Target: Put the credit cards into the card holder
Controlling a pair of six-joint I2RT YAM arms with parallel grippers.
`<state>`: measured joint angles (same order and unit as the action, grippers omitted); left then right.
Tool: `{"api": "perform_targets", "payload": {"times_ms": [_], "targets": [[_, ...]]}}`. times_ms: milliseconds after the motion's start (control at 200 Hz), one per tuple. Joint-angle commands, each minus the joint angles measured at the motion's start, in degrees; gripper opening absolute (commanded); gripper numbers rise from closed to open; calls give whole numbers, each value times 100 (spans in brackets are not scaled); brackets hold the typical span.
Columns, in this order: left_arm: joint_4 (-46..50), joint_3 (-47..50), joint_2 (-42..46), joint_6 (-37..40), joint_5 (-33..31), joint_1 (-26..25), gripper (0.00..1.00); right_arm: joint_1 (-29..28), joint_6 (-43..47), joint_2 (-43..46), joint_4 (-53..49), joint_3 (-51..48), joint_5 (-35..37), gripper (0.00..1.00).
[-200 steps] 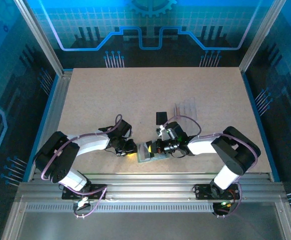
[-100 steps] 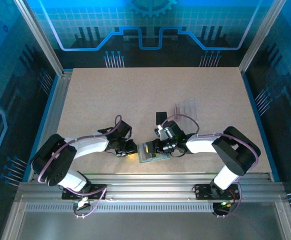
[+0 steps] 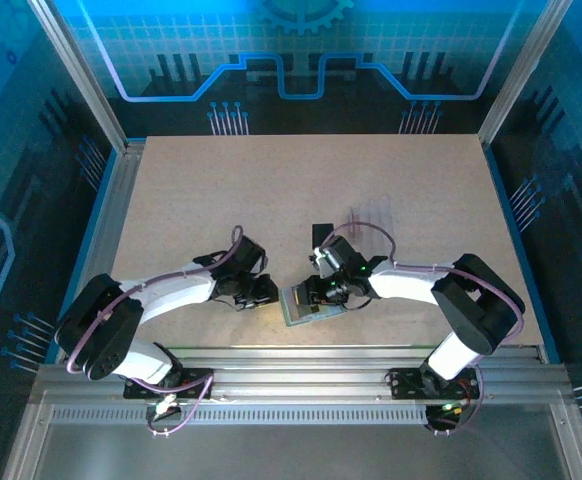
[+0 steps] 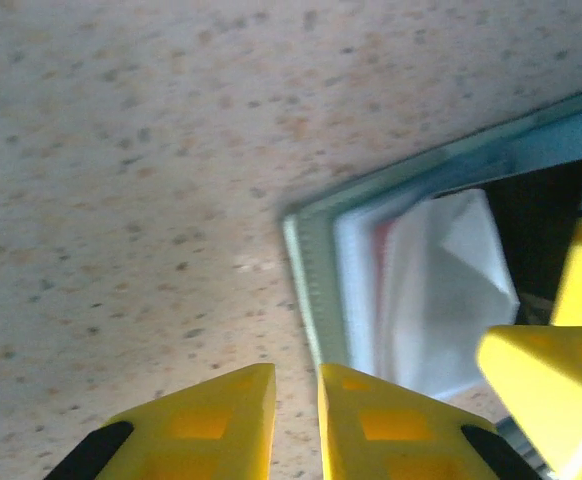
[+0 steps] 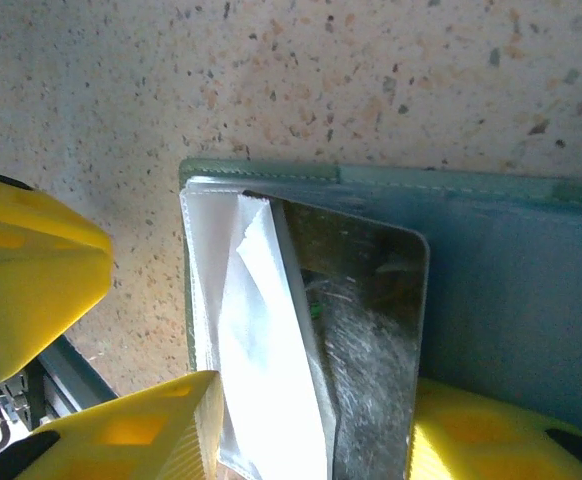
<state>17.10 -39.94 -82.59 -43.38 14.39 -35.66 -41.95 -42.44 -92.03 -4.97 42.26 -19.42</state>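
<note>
Right claw (image 5: 311,425), shut a second ago, now stands open astride the black credit card (image 5: 361,300) lodged in the card holder (image 5: 511,250), at the near middle of the tabletop (image 3: 271,190). Left claw (image 4: 298,395): jaws almost together at the holder's left edge; grip cannot be told.

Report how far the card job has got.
Done: a dark glossy card sits partly inside the flat grey-green card holder; a reddish edge beside its white lining may be a second card. In hand: the right tool stands open astride the dark card; the left tool, nearly closed, sits at the holder's edge. Left: seat that card fully and fetch the small black card lying on the table beyond.
</note>
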Motion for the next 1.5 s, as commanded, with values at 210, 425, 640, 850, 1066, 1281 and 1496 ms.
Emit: {"api": "perform_targets", "payload": {"times_ms": [210,425,640,850,1066,1281,1496], "targets": [[-440,-482,-747,2,314,-136,16,-94,218,-48,-776,309,173,48],[-668,-257,-1109,13,319,-130,15,-94,395,-87,-1181,609,246,52],[-778,89,-953,44,301,-130,15,-86,464,-252,-1331,784,224,53],[-900,208,-1083,49,301,-132,15,-106,464,-441,-1357,967,240,46],[-962,283,-1102,22,303,-134,15,-151,482,-422,-1418,968,336,44],[-1007,329,-1084,-19,317,-135,15,-254,513,-453,-1384,1002,288,42],[-995,360,-981,-13,319,-139,15,-336,456,-459,-1149,977,27,42]]}}
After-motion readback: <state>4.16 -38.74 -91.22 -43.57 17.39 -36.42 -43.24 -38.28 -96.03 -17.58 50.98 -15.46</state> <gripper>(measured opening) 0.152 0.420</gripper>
